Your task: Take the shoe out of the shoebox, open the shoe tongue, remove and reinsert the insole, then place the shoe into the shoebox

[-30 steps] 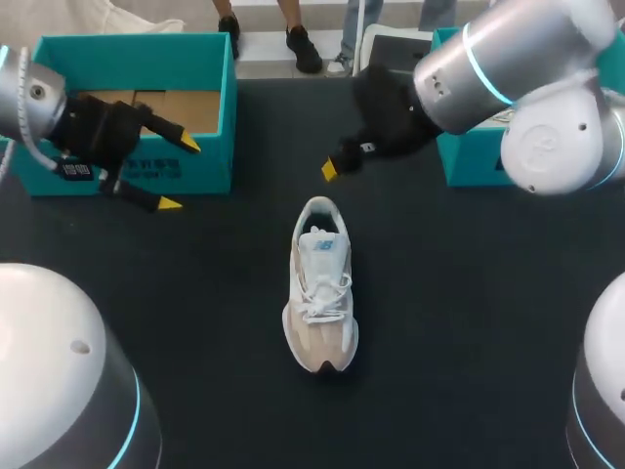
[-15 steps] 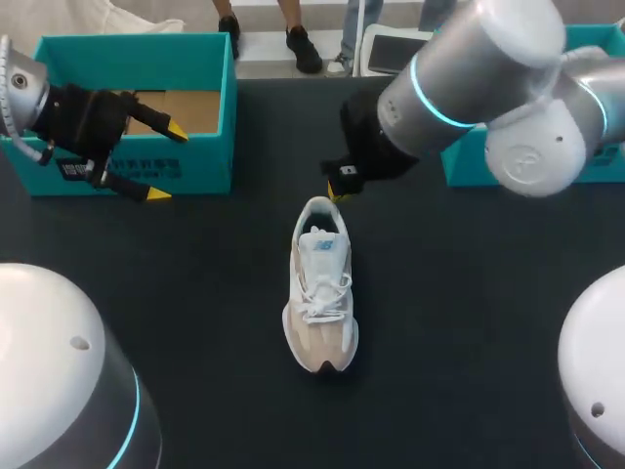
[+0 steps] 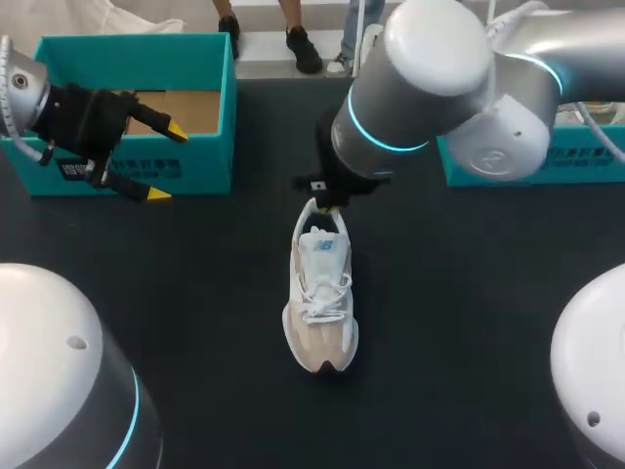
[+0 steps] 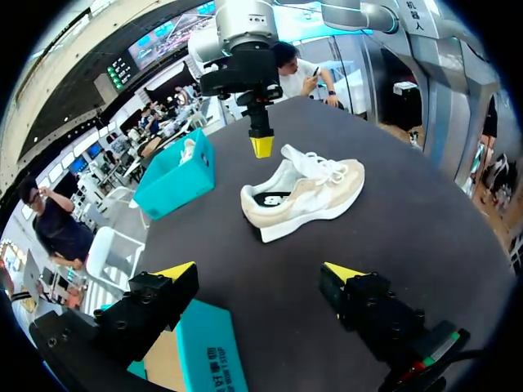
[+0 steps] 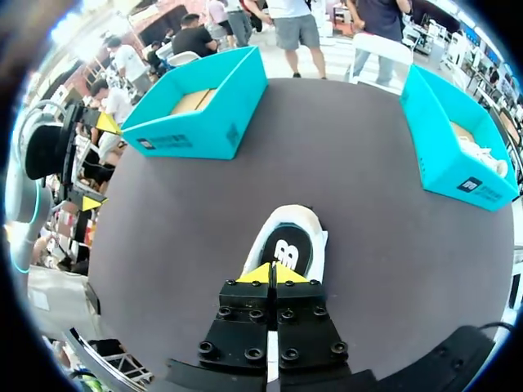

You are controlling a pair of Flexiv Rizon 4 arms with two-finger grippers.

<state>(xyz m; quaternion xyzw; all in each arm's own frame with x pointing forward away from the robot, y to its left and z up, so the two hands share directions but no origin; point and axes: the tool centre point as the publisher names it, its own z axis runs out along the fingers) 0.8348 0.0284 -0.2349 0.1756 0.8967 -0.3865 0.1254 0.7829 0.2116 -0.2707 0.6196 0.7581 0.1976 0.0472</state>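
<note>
Centre frame, the shoe (image 3: 320, 293) is lying outside the shoebox (image 3: 207, 168) at upper left. The right gripper (image 5: 274, 275), tips pressed together, is hovering over the heel opening, probably aiming for the insole. The left gripper (image 3: 164, 164), fingers spread, is hanging beside the shoebox.

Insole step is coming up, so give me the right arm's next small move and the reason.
Probably lower slightly into the heel opening of the shoe: the right arm's jaws are shut and sit right above it, with the shoe upright on the table, insole in place.
</note>
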